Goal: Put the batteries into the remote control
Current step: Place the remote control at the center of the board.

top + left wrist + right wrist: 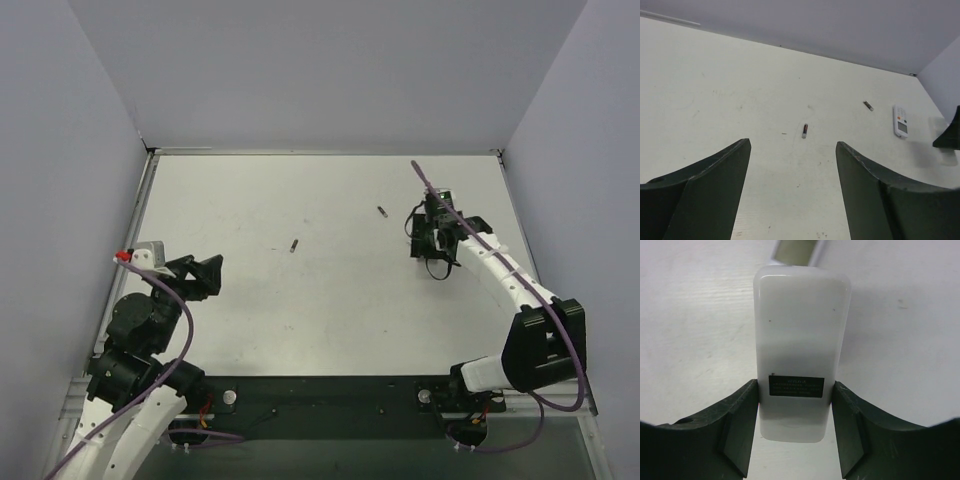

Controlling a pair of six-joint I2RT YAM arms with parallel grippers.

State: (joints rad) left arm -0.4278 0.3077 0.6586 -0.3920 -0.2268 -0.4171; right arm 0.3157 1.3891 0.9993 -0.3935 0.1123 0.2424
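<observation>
My right gripper [795, 385] was clamped on the sides of the small rectangular remote control [800, 325], whose plain white plastic back and black label faced my wrist camera. It hung clear above the white table [715, 90]. My left gripper [793, 144] stood wide and empty, well short of the two tiny dark-red cylinder batteries with pale tips: the near battery [804, 130] ahead of it, and the far battery [868, 105] beyond, near a white-faced remote [901, 121] lying face up. I judged three risks. My fingers held the remote control by one end only, so pressing a cell in could pivot it. No open compartment showed, so a lid might bar the way. And the round batteries could roll or squirt from my broad fingertips as they closed.
</observation>
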